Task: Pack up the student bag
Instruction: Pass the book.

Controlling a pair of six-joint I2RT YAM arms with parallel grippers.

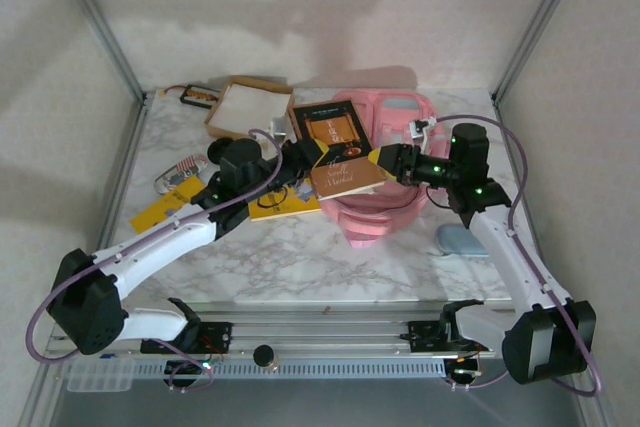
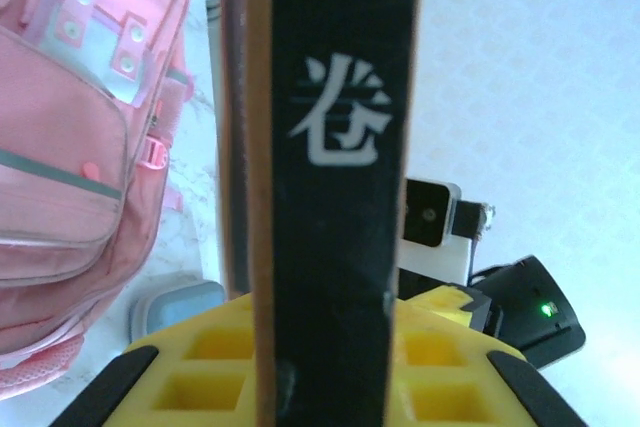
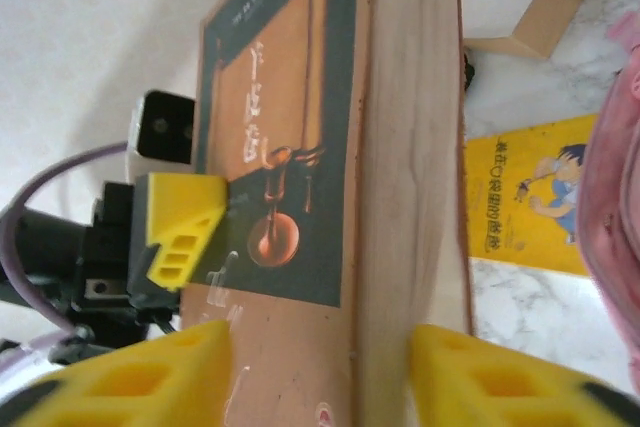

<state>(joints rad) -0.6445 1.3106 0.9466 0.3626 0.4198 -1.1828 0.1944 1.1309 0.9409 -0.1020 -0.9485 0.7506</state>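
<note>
Book (image 1: 338, 152) held between two grippers over the bag (image 1: 372, 219)
The left gripper (image 2: 330, 347), at the bag's left edge, is clamped on the book's spine. The right gripper (image 3: 315, 367) stands part open, loosely flanking the pages. Gripped by one edge only, the book may tilt or slip and land beside the bag lying underneath.

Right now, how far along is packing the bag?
Done: nothing shows as packed; the inside of the bag is hidden. In hand: the book is held up at the bag, left gripper shut on it, right gripper straddling it. Left: getting that book in, plus the yellow book lying on the table.
</note>
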